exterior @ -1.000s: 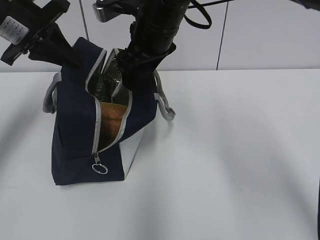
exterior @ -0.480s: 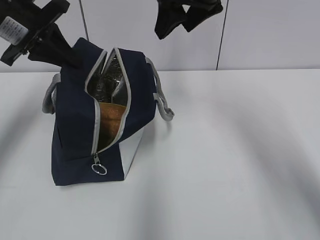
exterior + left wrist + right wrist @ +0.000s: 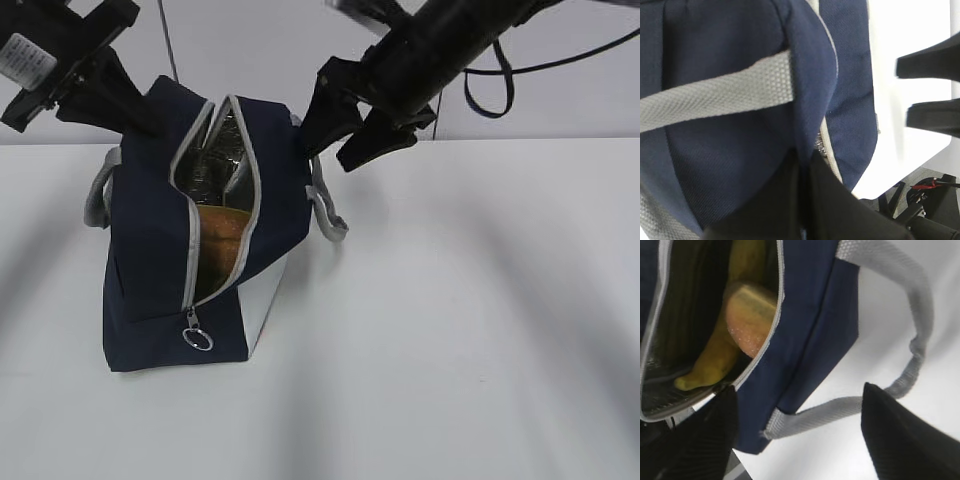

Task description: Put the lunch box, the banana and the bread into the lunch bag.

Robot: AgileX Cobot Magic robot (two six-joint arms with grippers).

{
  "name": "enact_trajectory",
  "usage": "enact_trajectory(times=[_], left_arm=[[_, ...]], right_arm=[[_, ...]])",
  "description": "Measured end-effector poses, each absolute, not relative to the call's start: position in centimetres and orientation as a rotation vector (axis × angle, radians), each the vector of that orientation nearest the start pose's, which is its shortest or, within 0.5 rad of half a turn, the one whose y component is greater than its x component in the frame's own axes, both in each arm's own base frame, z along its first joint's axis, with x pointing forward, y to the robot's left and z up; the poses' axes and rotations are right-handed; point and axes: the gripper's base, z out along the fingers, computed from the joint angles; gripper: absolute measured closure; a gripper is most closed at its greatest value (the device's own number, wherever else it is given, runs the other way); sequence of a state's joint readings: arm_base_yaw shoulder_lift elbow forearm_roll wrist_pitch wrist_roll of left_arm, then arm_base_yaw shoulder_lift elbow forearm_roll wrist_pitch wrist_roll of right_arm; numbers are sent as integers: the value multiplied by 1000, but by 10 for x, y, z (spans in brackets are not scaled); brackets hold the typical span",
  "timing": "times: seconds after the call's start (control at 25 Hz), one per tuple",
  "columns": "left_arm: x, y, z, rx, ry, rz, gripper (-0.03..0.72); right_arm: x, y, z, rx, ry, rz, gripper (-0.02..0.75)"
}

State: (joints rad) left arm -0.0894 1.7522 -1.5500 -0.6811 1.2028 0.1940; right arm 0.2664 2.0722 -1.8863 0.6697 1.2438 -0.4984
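On the white bench [image 3: 470, 330], left of middle — lines run from largest thing to smallest.
Bench: white, bare to the right of the bag.
Lunch bag [image 3: 150, 250]: navy, upright, zipper parted at the top so the silver lining shows; ring pull [image 3: 199, 339] low on the front; grey handle [image 3: 910, 330] hanging off the right side.
Right gripper [image 3: 345, 128]: released, jaws spread wide, empty — hovering just right of the bag's top, above the handle.
Left gripper [image 3: 802, 200]: clenched on the bag's upper left edge, pinching the navy fabric.
Banana [image 3: 722, 345]: inside the bag, lying along the opening.
Bread [image 3: 747, 320]: inside the bag, resting against the banana.
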Motion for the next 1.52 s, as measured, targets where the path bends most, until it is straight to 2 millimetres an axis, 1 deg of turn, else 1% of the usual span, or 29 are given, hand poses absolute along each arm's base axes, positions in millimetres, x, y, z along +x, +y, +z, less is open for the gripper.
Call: enact_trajectory(times=[0.2, 0.4, 0.56, 0.64, 0.76, 0.96, 1.0, 1.12, 1.24, 1.32, 1.44, 1.52], left_arm=[[359, -86, 318, 155, 2716, -921, 689], [359, -86, 317, 156, 2717, -922, 689], [359, -86, 317, 156, 2717, -920, 689], [359, -86, 317, 157, 2718, -917, 689], [359, -86, 317, 157, 2719, -916, 689], [359, -86, 317, 158, 2719, -915, 690], [359, -86, 317, 158, 2719, -915, 690], [359, -86, 317, 156, 2715, -916, 690], [360, -89, 320, 172, 2681, -968, 690], [360, -92, 322, 187, 2647, -1019, 690], [364, -95, 325, 174, 2591, -1074, 690], [367, -98, 326, 154, 2552, -1081, 690]], right_arm=[[427, 178, 255, -747, 2562, 1002, 185], [436, 184, 236, -673, 2544, 1096, 233], [442, 189, 222, -653, 2516, 1172, 286], [443, 191, 221, -642, 2497, 1192, 342], [444, 192, 221, -642, 2474, 1212, 469], [444, 193, 221, -674, 2450, 1208, 708], [444, 193, 220, -685, 2446, 1205, 731], [443, 193, 223, -720, 2439, 1218, 744], [442, 193, 229, -777, 2431, 1209, 746], [441, 190, 240, -818, 2437, 1147, 746], [437, 181, 261, -844, 2492, 975, 747], [433, 175, 277, -851, 2500, 886, 748]])
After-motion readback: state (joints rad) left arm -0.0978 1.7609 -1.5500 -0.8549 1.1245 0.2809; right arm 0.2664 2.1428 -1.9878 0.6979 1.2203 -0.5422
